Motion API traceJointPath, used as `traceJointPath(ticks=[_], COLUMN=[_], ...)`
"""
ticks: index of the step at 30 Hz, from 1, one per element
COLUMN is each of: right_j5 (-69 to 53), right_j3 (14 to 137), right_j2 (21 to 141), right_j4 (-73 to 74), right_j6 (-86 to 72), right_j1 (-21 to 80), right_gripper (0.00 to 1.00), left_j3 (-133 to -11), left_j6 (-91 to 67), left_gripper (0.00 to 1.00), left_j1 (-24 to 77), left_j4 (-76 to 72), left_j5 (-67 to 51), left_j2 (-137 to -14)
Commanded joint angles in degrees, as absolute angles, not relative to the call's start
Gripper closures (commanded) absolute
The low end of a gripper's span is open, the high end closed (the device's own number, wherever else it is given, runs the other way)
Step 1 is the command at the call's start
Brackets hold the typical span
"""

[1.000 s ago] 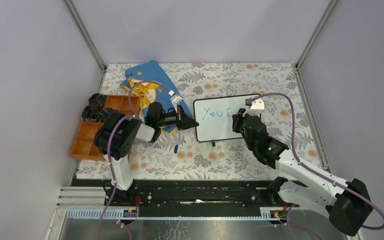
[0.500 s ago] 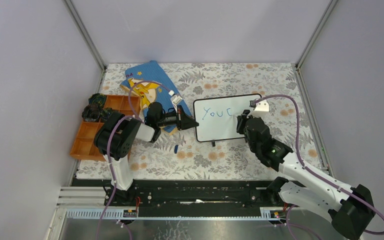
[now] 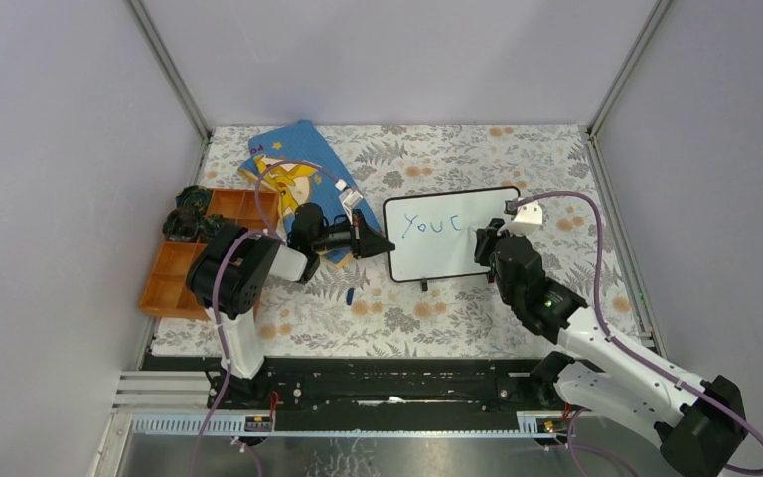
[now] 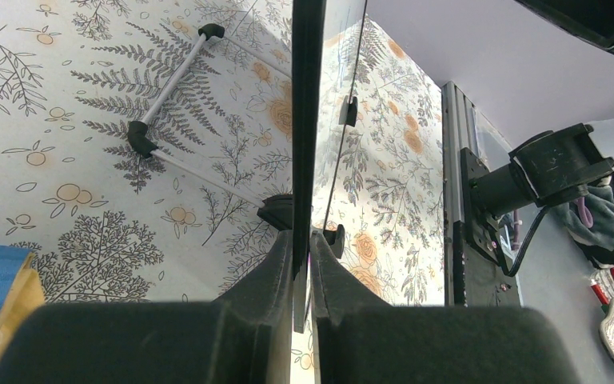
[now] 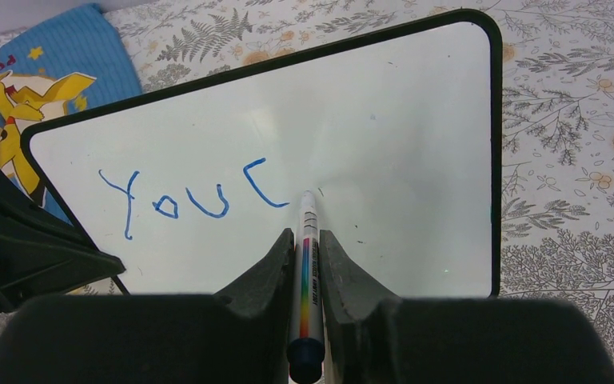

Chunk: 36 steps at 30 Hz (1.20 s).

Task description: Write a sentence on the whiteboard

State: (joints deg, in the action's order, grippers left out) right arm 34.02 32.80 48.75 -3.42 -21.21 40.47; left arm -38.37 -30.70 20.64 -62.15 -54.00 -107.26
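White right arm (image 3: 596, 348) stretched forward, jaws pinching marker (image 5: 305, 264), tip just off whiteboard (image 5: 384, 160), left arm (image 3: 248, 273) folded, jaws clamping board edge

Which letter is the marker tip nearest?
The C, rightmost of the four; the marker tip sits by its lower end. Y, o, u lie further left.

Glossy, smooth whiteboard (image 5: 400, 120); matt floral table covering (image 5: 576, 104), possibly cloth or paper.

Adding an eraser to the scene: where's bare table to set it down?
Free: far strip behind the whiteboard, from the book to the right wall; near strip between whiteboard and rail. Crowded: left side, with tray, book and left claw clamping the board's edge.
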Motion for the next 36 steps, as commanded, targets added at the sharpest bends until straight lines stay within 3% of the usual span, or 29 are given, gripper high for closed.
traceJointPath(ticks=[1,36], right_j5=[36.1,31.7], right_j3=[34.1,35.5], right_j2=[49.4,53.2], right_j4=[-7.3,-10.5], right_j6=[-22.3,-21.7], right_j1=[39.8,39.1], right_gripper=[1.0,1.0], left_j3=[-38.2,-38.4], left_j6=[-27.9,-27.5], left_gripper=[1.0,1.0], left_j1=[21.4,21.6], left_j4=[-57.0,-56.4], left_j5=[-53.2,-53.1], left_j2=[-107.2,-107.2])
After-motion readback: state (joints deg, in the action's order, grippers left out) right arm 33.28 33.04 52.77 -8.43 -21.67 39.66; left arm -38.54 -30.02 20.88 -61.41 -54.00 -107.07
